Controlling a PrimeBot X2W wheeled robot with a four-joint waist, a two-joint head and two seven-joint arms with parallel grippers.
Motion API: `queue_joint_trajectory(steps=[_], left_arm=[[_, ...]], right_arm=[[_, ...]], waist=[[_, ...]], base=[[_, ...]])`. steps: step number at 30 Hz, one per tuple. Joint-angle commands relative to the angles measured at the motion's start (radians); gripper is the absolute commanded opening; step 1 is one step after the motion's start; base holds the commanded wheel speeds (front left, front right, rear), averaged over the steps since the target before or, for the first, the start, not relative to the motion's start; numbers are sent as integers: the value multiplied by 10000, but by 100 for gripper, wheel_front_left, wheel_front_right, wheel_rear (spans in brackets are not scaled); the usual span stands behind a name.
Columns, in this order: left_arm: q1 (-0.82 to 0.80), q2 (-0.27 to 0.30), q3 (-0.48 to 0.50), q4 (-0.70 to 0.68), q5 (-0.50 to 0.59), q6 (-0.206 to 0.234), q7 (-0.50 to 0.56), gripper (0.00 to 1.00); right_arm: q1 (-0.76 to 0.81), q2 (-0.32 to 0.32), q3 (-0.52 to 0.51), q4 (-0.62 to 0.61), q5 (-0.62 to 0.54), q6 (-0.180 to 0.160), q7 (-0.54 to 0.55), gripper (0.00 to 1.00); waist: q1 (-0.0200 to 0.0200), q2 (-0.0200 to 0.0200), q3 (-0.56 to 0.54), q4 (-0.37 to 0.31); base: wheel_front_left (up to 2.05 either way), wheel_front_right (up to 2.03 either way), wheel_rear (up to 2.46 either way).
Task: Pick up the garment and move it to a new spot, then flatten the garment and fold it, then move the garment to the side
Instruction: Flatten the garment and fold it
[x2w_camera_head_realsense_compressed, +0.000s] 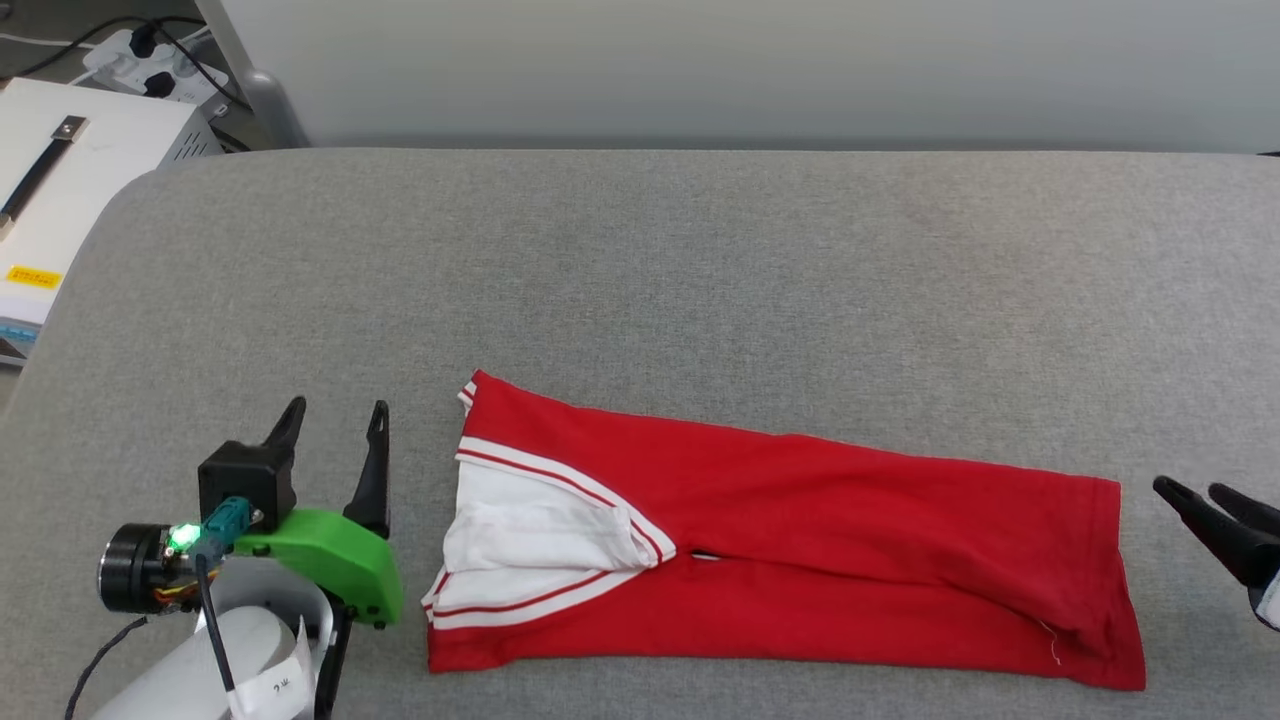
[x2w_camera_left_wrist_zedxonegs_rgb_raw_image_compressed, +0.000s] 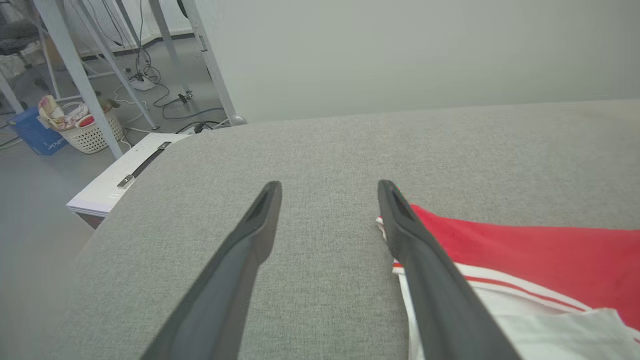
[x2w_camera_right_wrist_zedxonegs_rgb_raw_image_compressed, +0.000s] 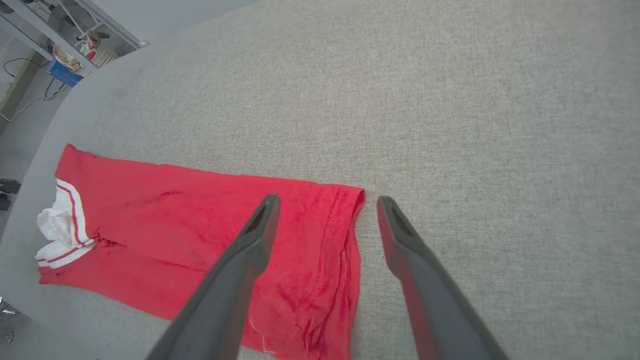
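The garment (x2w_camera_head_realsense_compressed: 800, 530) lies on the grey padded table (x2w_camera_head_realsense_compressed: 700, 280), folded lengthwise into a long red strip running left to right. Its white sleeves with red-striped trim (x2w_camera_head_realsense_compressed: 540, 545) are tucked at the left end, and the letters and number are hidden. My left gripper (x2w_camera_head_realsense_compressed: 337, 410) stands open just left of the sleeve end, holding nothing. In the left wrist view the left gripper (x2w_camera_left_wrist_zedxonegs_rgb_raw_image_compressed: 327, 187) has its right finger beside the garment's corner (x2w_camera_left_wrist_zedxonegs_rgb_raw_image_compressed: 525, 245). My right gripper (x2w_camera_head_realsense_compressed: 1192, 490) is open at the hem end. In the right wrist view the right gripper (x2w_camera_right_wrist_zedxonegs_rgb_raw_image_compressed: 327, 200) hovers over the garment's hem edge (x2w_camera_right_wrist_zedxonegs_rgb_raw_image_compressed: 175, 225).
A white box with a black handle (x2w_camera_head_realsense_compressed: 60, 180) sits beyond the table's left edge, with a power strip (x2w_camera_head_realsense_compressed: 150, 60) behind it. A laundry basket (x2w_camera_left_wrist_zedxonegs_rgb_raw_image_compressed: 90, 132) and table legs stand on the floor farther left. A pale wall runs along the back of the table.
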Motion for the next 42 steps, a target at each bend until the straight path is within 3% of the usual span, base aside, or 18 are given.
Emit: queue_joint_trajectory(steps=[1,6,14,22,28,29,30,36,42], left_arm=[[389,-225,377,-160,409,137,-54,100],[1165,-846,1643,-444,1484,218,-56,100],[2274,-2148,3566,-916,3448,30,-57,100],[2990,-3280,4764,-1004,4897,-811,-58,100],[3315,-4004,5365,-985,5602,-1508,-58,100],[3345,-4097,5443,-997,5692,-1614,-58,100],[3391,-4205,5523,-986,5798,-1747,-58,100],[3551,-4568,5865,-848,6398,-2285,-58,100],[3593,-4752,6062,-727,6896,-2765,-58,100]], right_arm=[[195,-84,-120,192,228,-7,336,100],[199,9,-201,776,438,-7,1090,100],[-73,762,447,1538,224,-7,1491,100],[-406,1379,1248,1829,267,-7,1611,100],[-744,1470,1684,2005,124,-7,1269,100],[-776,1448,1735,2059,69,-7,1170,41],[-809,1436,1783,2136,34,-7,1047,4],[-954,1067,1892,2442,99,-7,692,0],[-985,195,1543,2725,131,-7,517,0]], waist=[[1,0,101,121],[1,0,272,289],[1,0,536,583],[1,0,606,706],[1,0,539,703],[1,0,521,703],[1,0,494,705],[1,0,294,676],[1,0,78,642]], base=[[0,0,0],[0,0,0],[0,0,0],[0,0,0],[0,0,0],[0,0,0],[0,0,0],[0,0,0],[0,0,0]])
